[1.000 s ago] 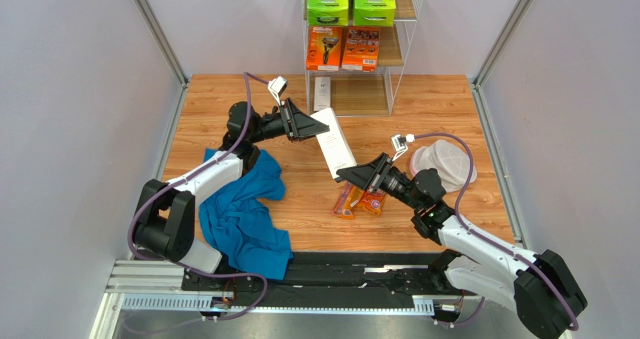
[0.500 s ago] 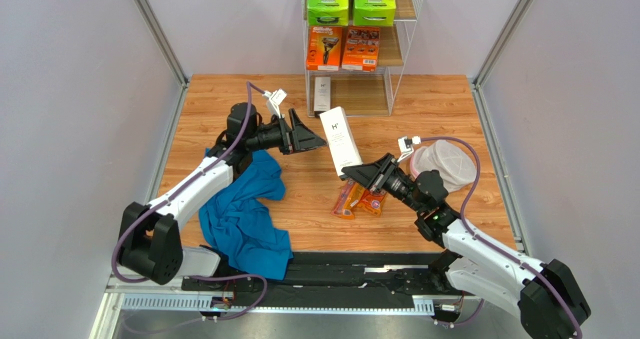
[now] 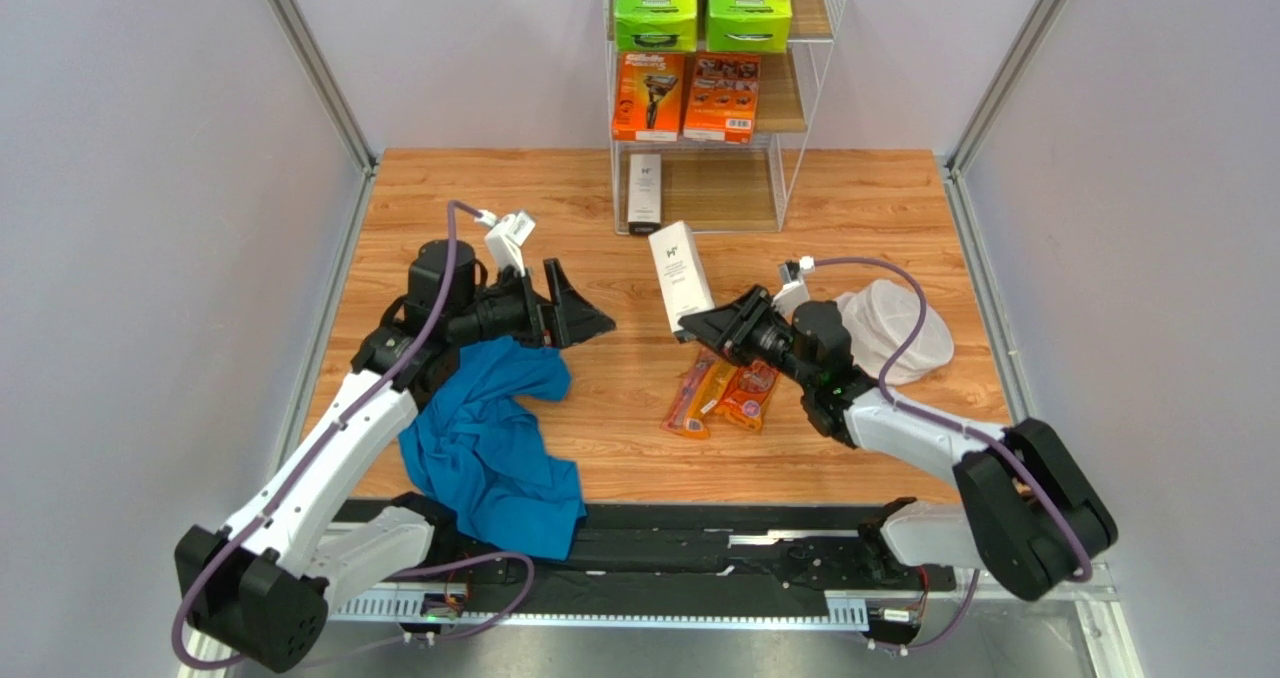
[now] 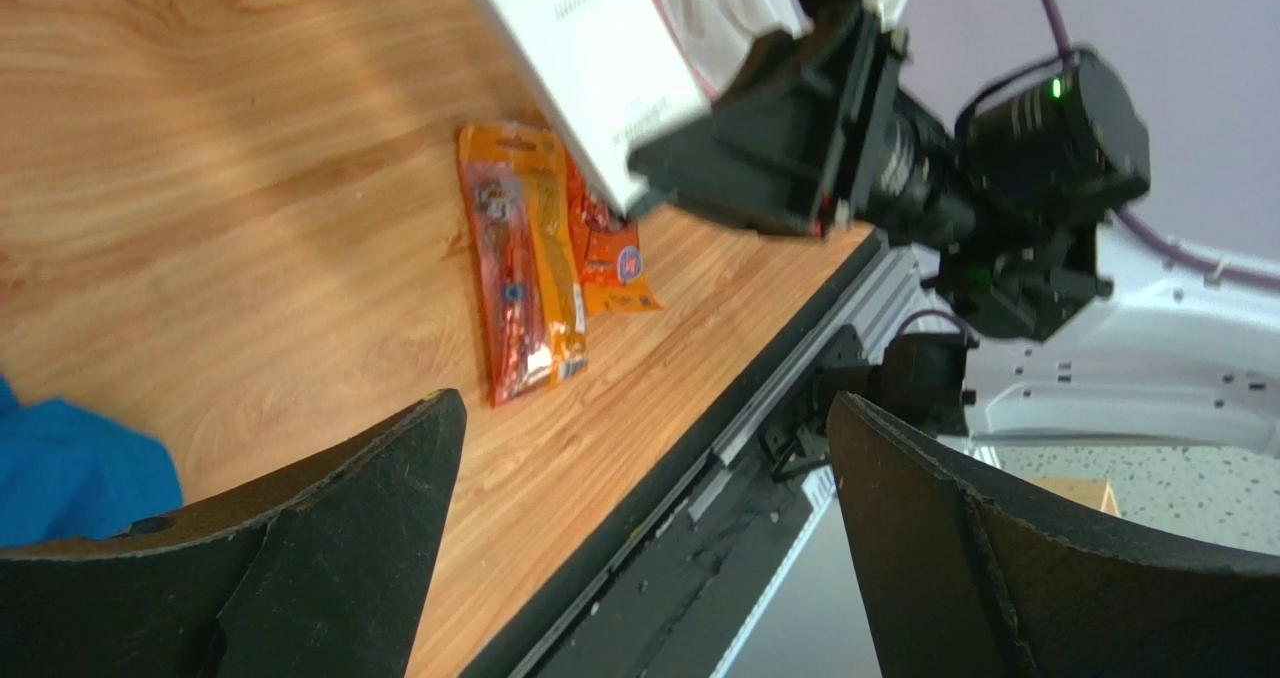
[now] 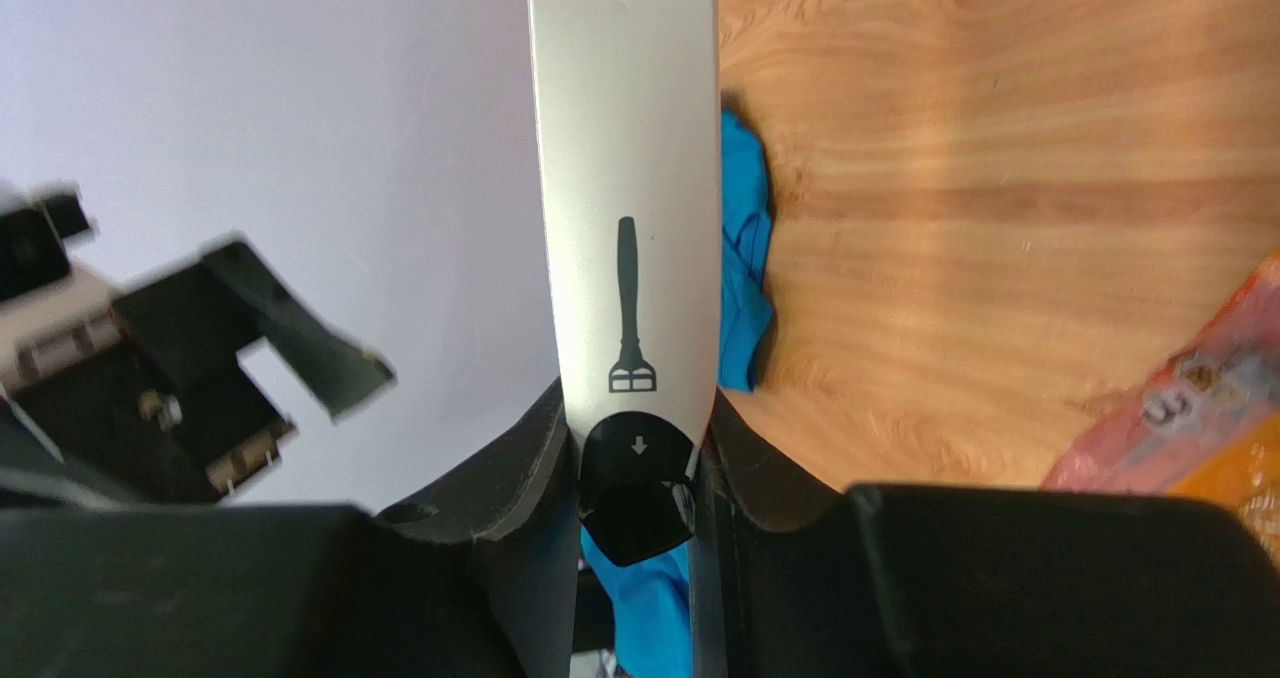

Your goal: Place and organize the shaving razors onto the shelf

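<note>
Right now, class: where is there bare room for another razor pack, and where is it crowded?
Free: the shelf's bottom tier right of the slim white box; the table's far corners beside the shelf; the strip between blue cloth and orange blister packs. Crowded: the middle, where the right gripper holds a second white box near them.

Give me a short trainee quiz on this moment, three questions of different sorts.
1. True or false: the left pincer is shut on the raised slim white box.
2. Where do the orange blister packs lie? A) on the table, below the right pincer; B) on the shelf's top tier; C) on the blue cloth.
3. What stands on the bottom tier of the shelf?
Key: 1 false: it is open and empty, and the right pincer grips that box. 2 A. 3 a second slim white box.
</note>
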